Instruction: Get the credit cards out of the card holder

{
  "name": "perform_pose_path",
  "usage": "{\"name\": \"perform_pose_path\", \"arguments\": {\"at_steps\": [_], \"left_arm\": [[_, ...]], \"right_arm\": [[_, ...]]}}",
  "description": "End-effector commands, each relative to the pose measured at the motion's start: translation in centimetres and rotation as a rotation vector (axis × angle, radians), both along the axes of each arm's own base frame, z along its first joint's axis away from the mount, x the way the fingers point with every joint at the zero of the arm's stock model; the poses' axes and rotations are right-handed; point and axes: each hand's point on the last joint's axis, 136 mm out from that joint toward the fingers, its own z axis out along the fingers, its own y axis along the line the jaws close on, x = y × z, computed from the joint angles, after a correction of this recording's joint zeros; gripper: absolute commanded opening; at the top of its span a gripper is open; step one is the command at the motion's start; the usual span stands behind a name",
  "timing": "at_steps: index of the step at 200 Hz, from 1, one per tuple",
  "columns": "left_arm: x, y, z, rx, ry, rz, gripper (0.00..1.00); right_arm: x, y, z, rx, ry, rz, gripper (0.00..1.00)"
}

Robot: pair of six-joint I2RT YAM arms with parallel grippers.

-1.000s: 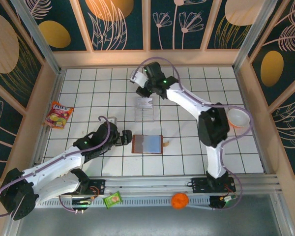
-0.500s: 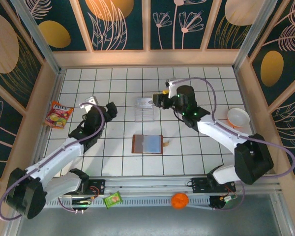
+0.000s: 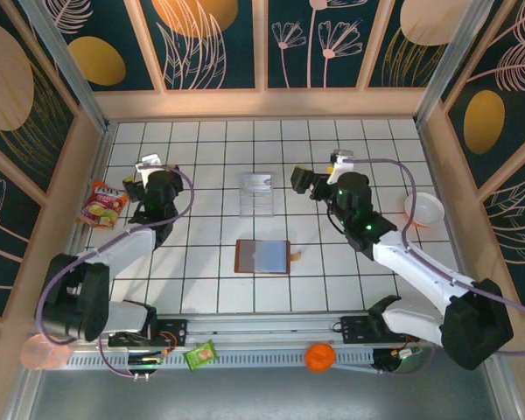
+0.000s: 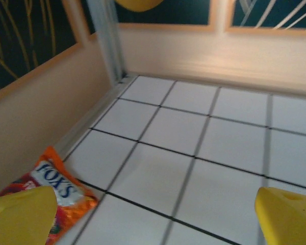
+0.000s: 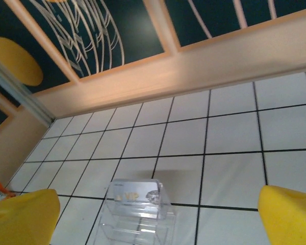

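White-tiled floor (image 3: 201, 289): boxed by wooden boards (image 3: 262, 103) on the left, far and right sides; metal rail (image 3: 271, 325) along the near edge; widest bare stretches left and right of the card holder.
Sweet packet (image 3: 104, 204): orange and red, flat on the tiles against the left board.
Left gripper (image 4: 154, 219): yellow fingertips (image 4: 20, 217) spread wide, holding nothing; just right of the sweet packet, aimed at the far-left corner.
Clear tray (image 3: 257, 206): mid-floor, towards the far side; one pale credit card (image 5: 135, 195) marked VIP in its far end.
Card holder (image 3: 262, 256): open flat just near of the clear tray, pale lining up, brown rim; contents too small to tell.
Right gripper (image 3: 303, 182): spread wide, empty, just right of the clear tray, not touching it.
Bowl (image 3: 423, 209): white inside, orange rim, close to the right board.
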Motion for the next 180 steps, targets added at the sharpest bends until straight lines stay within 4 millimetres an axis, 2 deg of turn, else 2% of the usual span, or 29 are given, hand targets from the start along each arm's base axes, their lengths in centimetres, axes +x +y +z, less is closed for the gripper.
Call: {"name": "perform_pose_path", "arguments": {"at_steps": [1,21,43,63,90,99,105,114,123,131,152,180], "left_arm": [[0.9,1.3,-1.2,0.08,-0.006,-0.029,0.99],[0.6,1.7,-2.2,0.068,-0.062,-0.057,0.99],[0.1,1.6,-3.6,0.026,-0.096,-0.106,0.99],[-0.7,1.8,-3.3,0.012,-0.151,-0.112,0.99],[-1.8,1.7,-2.9,-0.025,-0.214,-0.174,0.99],[-2.3,1.7,-2.9,-0.043,-0.239,-0.192,0.99],[-3.0,1.7,-3.7,-0.052,-0.241,-0.207,0.99],[-3.9,1.8,-2.3,-0.033,-0.334,-0.213,0.99],[-3.5,2.4,-3.3,-0.051,-0.267,-0.168,0.99],[-3.3,3.5,-3.3,-0.06,-0.274,-0.097,0.99],[-3.2,3.6,-3.4,-0.064,-0.27,-0.091,0.99],[-3.3,3.5,-3.4,-0.062,-0.266,-0.096,0.99]], "right_arm": [[1.2,-3.5,1.5,0.003,-0.042,-0.152,0.99],[1.2,-5.7,1.3,-0.027,-0.036,-0.235,0.99],[0.0,-7.5,2.8,-0.014,-0.143,-0.262,0.99],[-1.1,-8.8,3.9,-0.078,-0.287,-0.27,0.99],[-1.5,-11.2,3.4,-0.146,-0.347,-0.343,0.99],[-1.2,-12.4,3.2,-0.165,-0.341,-0.381,0.99],[-1.0,-13.5,3.0,-0.177,-0.336,-0.413,0.99],[-0.7,-15.2,2.7,-0.197,-0.329,-0.455,0.99],[-0.4,-16.5,2.2,-0.216,-0.316,-0.482,0.99],[-0.1,-17.9,1.4,-0.235,-0.302,-0.513,0.99],[0.4,-21.1,-1.6,-0.263,-0.252,-0.601,0.99],[1.4,-22.1,-6.0,-0.285,-0.181,-0.588,0.99]]}}
